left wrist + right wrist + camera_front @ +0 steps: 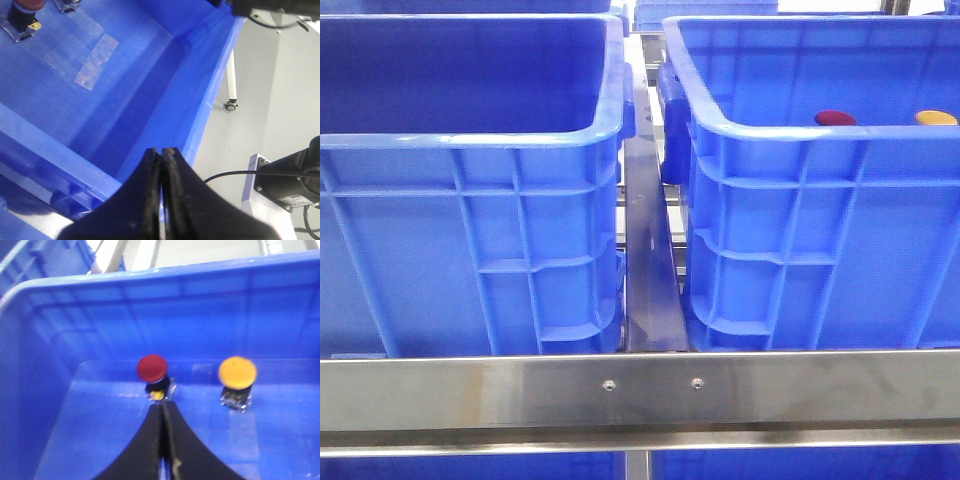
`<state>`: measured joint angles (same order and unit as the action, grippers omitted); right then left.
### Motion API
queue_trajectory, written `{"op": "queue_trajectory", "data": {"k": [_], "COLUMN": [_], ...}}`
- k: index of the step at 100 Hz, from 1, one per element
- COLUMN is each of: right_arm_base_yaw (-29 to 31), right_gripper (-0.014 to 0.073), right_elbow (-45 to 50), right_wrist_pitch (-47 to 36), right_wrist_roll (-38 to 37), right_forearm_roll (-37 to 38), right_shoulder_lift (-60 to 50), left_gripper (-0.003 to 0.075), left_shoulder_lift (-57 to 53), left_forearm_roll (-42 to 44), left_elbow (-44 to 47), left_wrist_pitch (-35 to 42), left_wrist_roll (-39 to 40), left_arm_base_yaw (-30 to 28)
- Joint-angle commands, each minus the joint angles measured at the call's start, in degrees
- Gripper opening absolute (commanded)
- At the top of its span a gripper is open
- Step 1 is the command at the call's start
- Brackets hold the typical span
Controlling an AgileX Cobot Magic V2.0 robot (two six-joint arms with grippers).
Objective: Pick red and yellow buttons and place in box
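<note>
Blue plastic dominates the front view: two large ribbed crates stand side by side behind a steel rail [640, 392], with a narrow metal strip [648, 280] in the gap between them. The left crate [470, 250] shows nothing over its rim from this angle. The right crate [820, 230] holds two buttons, counted as one red and one yellow. Over its near rim, the dome of the red button [835, 118] and the dome of the yellow button [936, 118] are just visible, set apart from each other.

The right wrist view looks down into that crate. Both buttons stand upright on its floor near the far wall, each a round cap on a small block-like base; the red button [152, 367] is just beyond the right end effector [163, 440], whose two dark fingers are pressed together with nothing between them.

The left wrist view shows the left end effector [161, 195], fingers likewise closed together and empty, hanging over the rim of a blue crate [210, 90]. Strips of clear tape [95, 62] lie on that crate's floor. One red-capped item is partly cut off at the picture's edge; what it is cannot be told.
</note>
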<state>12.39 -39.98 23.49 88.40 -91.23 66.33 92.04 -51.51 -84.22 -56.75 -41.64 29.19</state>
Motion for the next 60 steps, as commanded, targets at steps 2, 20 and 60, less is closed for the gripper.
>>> {"op": "queue_trajectory", "data": {"k": [2,20,60], "right_arm_base_yaw": [0.5,0.5,0.5], "right_gripper": [-0.0069,-0.0069,-0.0069], "right_elbow": [0.41,3.74,11.6], "right_wrist_pitch": [2.68,2.75,3.1], "right_wrist_roll": [0.69,0.69,0.69], "right_forearm_roll": [-1.1,-1.16,-1.16], "right_shoulder_lift": [-3.81,-8.94,-24.06], "left_gripper": [-0.002,-0.002,-0.002], "left_shoulder_lift": [-4.63,-10.55,-27.43], "left_forearm_roll": [-2.75,-1.17,4.4], "left_elbow": [0.3,6.62,24.74], "left_wrist_pitch": [3.51,11.83,30.1], "left_wrist_roll": [0.53,0.53,0.09], "left_arm_base_yaw": [0.32,0.32,0.32]}}
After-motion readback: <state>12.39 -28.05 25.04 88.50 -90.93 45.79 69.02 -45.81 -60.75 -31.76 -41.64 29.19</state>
